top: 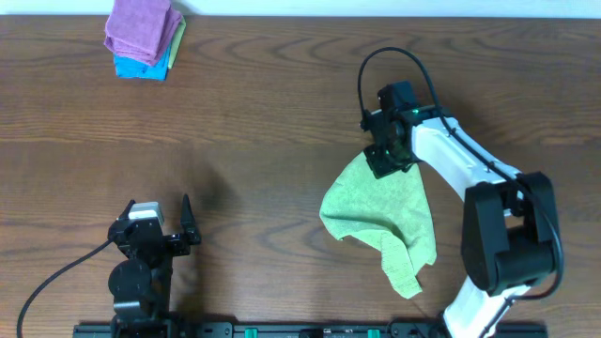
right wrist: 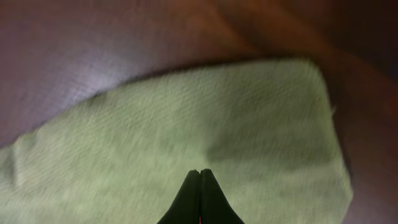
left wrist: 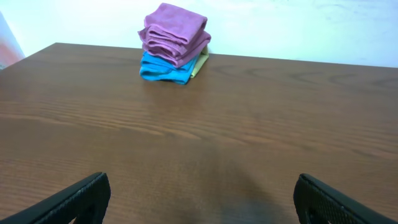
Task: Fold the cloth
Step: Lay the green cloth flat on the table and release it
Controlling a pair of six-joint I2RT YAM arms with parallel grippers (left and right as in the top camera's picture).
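The cloth [top: 380, 211] is pinched, corner hidden, by right fingers [right wrist: 191, 200]; left fingers [left wrist: 78, 198] apart.

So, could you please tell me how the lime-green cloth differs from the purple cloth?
The lime-green cloth lies loose and rumpled; the purple cloth is neatly folded. The lime-green cloth rests directly on the table, while the purple cloth sits atop a blue cloth. The right gripper has its fingers shut on the lime-green cloth; no gripper touches the purple cloth. Both look like soft towelling.
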